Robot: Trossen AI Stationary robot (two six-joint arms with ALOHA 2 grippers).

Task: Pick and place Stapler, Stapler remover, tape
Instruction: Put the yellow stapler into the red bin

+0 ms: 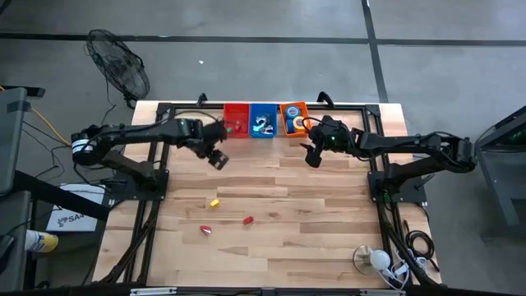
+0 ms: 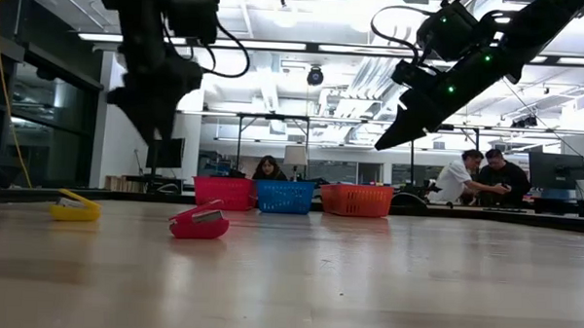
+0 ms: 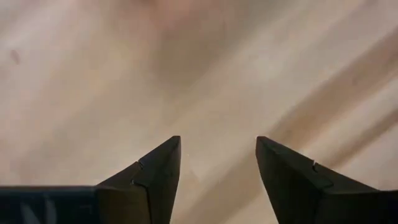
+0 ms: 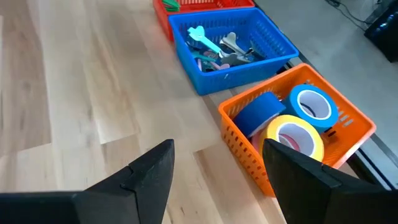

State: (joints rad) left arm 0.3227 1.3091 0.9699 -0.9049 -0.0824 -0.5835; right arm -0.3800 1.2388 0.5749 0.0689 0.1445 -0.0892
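high view: pale wood table point(image 1: 329, 222), grey floor; left gripper point(image 1: 217, 158), right gripper point(image 1: 313, 154) released, empty.

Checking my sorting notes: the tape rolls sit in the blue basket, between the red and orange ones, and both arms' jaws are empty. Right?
Not quite. The tape rolls sit in the orange basket, as the right wrist view shows; the blue basket between holds metal tools. Both arms' jaws are indeed empty.
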